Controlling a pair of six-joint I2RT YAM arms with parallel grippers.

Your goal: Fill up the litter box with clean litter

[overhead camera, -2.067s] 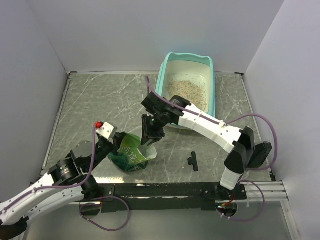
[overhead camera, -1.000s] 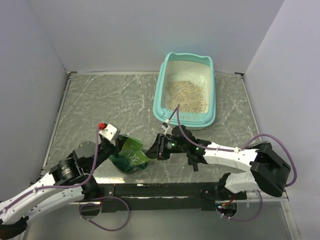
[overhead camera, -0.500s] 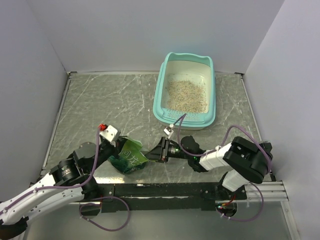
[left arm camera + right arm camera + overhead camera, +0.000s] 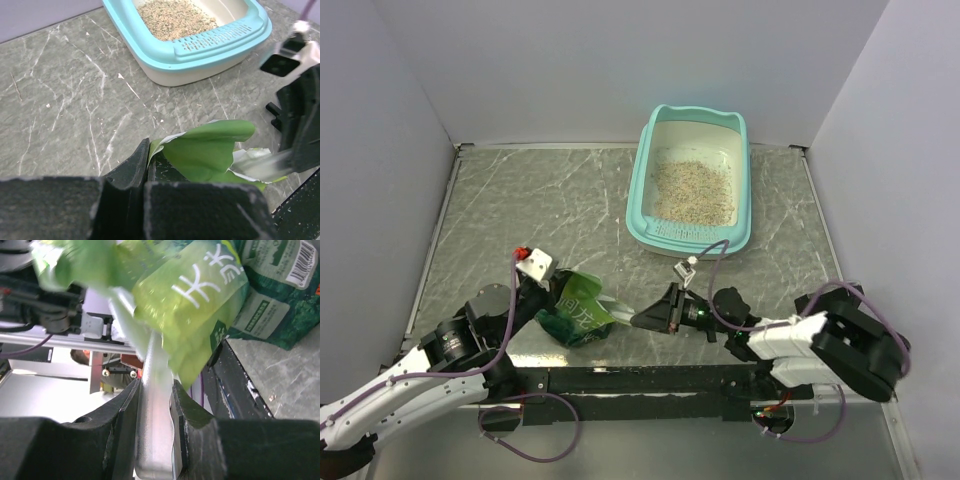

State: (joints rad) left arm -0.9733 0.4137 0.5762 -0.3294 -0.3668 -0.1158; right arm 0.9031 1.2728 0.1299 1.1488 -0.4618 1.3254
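Observation:
The teal litter box point(image 4: 640, 190) stands at the back right of the table, its perforated lip point(image 4: 220, 42) towards me. Beige clean litter point(image 4: 692, 190) covers part of its white floor point(image 4: 175, 12). A green pouch point(image 4: 578, 310) lies at the front left. My left gripper point(image 4: 550, 292) is shut on the pouch's edge point(image 4: 165, 145). Low beside the pouch, my right gripper point(image 4: 650, 318) is shut on the frosted handle of a translucent scoop point(image 4: 155, 430). The scoop's front end point(image 4: 617, 305) reaches into the pouch's mouth point(image 4: 200, 295) and is hidden there.
A small black T-shaped part point(image 4: 274, 110) lies on the marble table right of the pouch, close to my right arm. The metal front rail point(image 4: 620, 380) runs just in front of the pouch. Grey walls close in the table on three sides.
My right arm has dropped lower beside the pouch, turned, and shifted a little to the right and towards the front edge. The left gripper and pouch stayed put.

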